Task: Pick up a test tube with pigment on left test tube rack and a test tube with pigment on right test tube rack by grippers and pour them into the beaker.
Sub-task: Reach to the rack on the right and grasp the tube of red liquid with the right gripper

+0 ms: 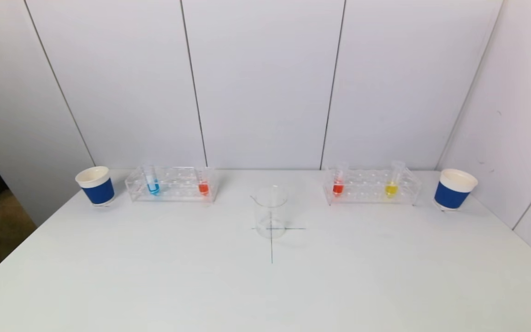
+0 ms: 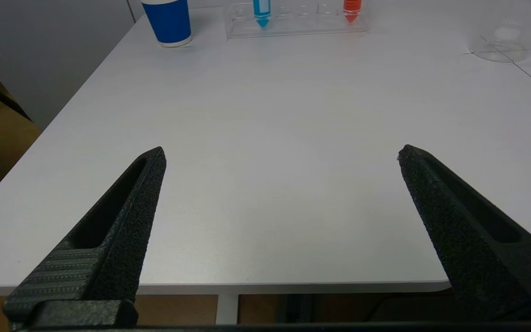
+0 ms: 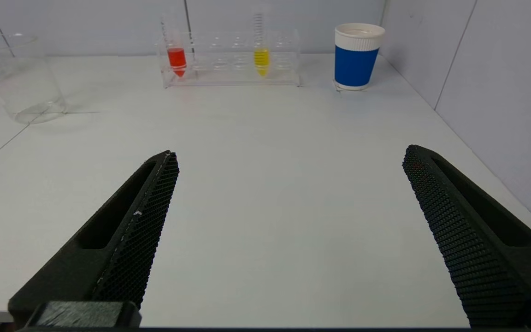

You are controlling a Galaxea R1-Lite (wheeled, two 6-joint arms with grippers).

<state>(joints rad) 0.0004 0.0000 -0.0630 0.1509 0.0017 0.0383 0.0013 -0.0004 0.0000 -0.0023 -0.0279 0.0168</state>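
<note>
Blue paper cup (image 1: 96, 186) far left, another (image 1: 454, 189) far right

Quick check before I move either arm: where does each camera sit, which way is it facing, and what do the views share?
Head view: on the robot's head, facing forward and down over the table at the beaker between the left rack and right rack; no arm shows.
Left wrist view: on the left arm at the near table edge, facing the left rack; the open left claw frames it.
Right wrist view: the same on the right, facing the right rack; open right claw.
Shared: all three views show the beaker.
</note>
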